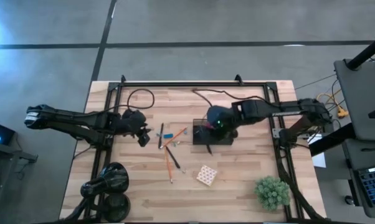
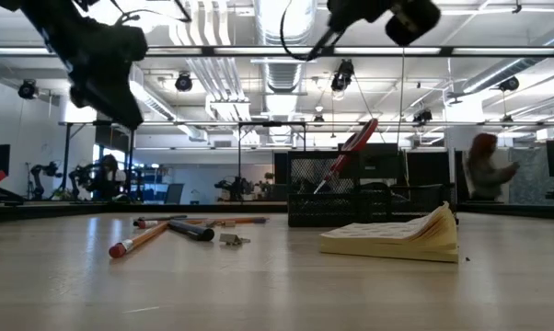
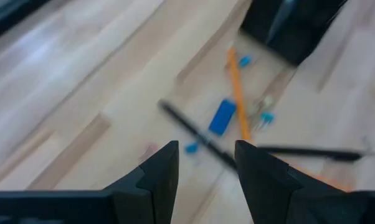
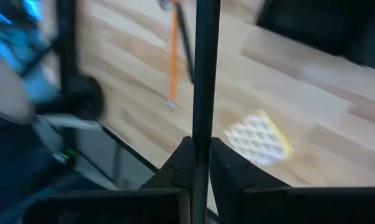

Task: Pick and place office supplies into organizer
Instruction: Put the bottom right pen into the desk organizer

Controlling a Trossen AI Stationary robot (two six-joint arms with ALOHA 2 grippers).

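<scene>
Right end effector is clamped on a dark pen above the organizer; a tilted release risks it missing. Left end effector is open, empty.

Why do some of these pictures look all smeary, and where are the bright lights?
Left wrist view: the blue piece and orange pencil are smeared. Right wrist view: the note pad is fuzzy. Low view: bright ceiling lights glare above the crisp organizer.
</scene>
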